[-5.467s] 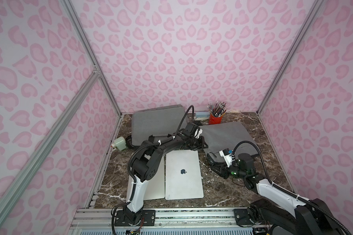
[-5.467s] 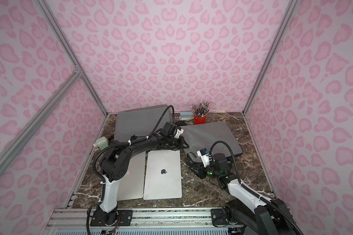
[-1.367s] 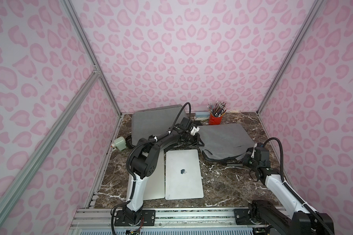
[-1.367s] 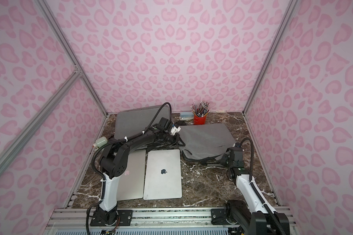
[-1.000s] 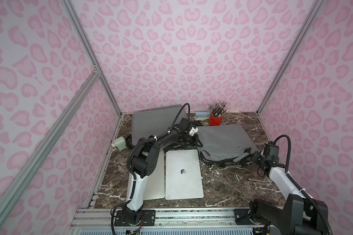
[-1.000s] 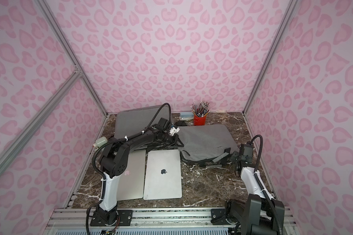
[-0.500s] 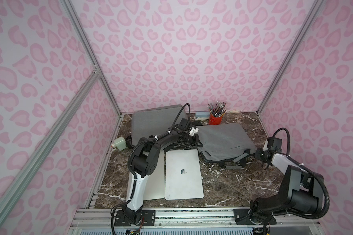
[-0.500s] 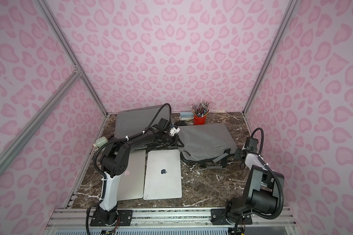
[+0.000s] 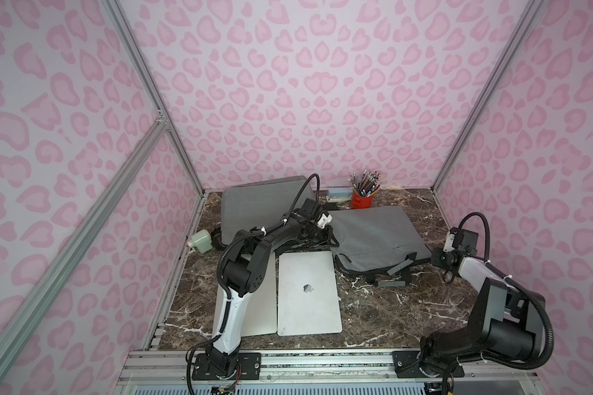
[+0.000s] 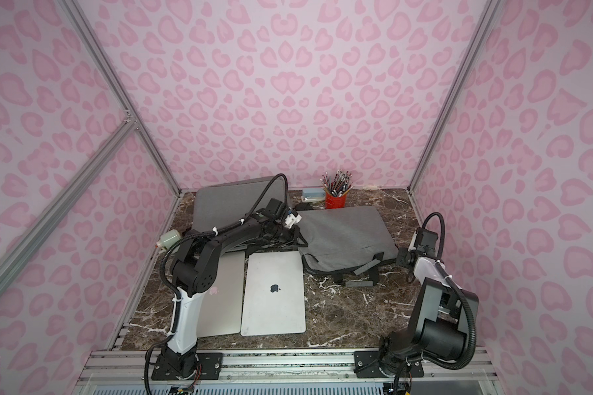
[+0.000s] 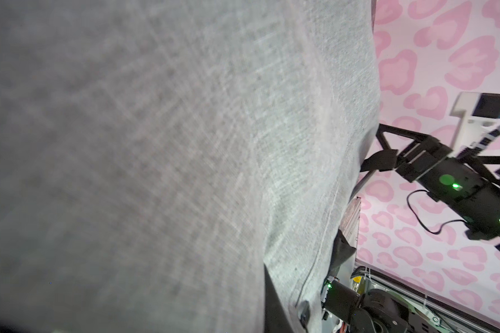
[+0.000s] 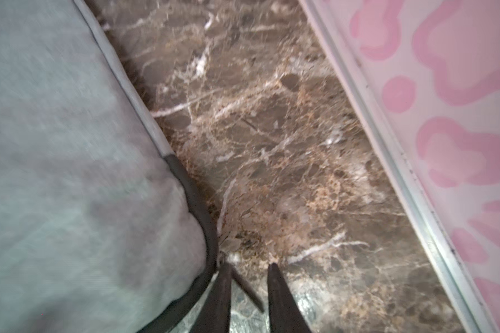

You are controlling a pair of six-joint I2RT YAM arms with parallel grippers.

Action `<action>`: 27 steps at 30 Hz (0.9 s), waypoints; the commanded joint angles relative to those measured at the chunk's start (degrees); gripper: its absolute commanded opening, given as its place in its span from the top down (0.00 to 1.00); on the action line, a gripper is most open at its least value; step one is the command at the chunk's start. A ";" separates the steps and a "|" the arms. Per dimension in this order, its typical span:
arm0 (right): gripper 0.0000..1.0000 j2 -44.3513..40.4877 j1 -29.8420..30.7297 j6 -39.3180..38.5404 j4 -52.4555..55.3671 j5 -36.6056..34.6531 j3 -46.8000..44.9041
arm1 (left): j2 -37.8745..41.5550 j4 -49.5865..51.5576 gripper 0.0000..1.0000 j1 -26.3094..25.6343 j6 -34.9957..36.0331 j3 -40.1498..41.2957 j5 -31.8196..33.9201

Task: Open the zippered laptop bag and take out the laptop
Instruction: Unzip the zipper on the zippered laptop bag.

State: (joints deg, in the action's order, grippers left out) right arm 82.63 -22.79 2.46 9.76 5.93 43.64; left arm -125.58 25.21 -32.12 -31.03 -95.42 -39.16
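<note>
3 pink-spotted walls (image 9: 315, 85) enclose marble tabletop (image 9: 391, 307) bearing laptop bag (image 9: 374, 236)

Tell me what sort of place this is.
Likely a robot test booth staged as a desk: pink wall panels on aluminium framing, left arm and right arm bolted to a front rail, marble-look tabletop with silver laptop and red pencil cup.

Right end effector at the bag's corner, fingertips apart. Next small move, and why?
Probably ease the right end effector off the corner of the laptop bag toward the front flap: its fingertips stand apart, holding nothing, and the front seam looks parted.
</note>
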 commanded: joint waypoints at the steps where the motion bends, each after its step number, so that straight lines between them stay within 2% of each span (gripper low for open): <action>1: 0.69 -1.59 -0.08 1.43 -1.28 -1.29 0.48 | -0.50 1.34 0.98 -0.48 0.99 -0.82 -0.63; 4: 0.60 -3.53 0.07 2.87 -1.39 -0.11 -0.01 | -0.65 1.59 0.95 -0.66 0.97 -1.08 -0.33; 9: 0.42 -7.39 1.19 4.26 -1.55 2.15 -0.70 | -0.97 3.45 0.83 -1.08 2.10 -2.57 0.73; 15: 0.18 -10.76 1.78 6.51 -2.90 6.73 -2.08 | -0.91 4.02 0.82 -1.28 2.18 -3.45 1.01; 27: 0.08 -10.68 1.87 8.78 -4.18 10.86 -4.07 | -0.39 7.84 0.72 -1.28 5.10 -5.49 3.54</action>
State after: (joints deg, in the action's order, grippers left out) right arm 72.42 -20.99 10.20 7.53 15.03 40.36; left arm -126.63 32.16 -33.34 -27.99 -99.96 -35.79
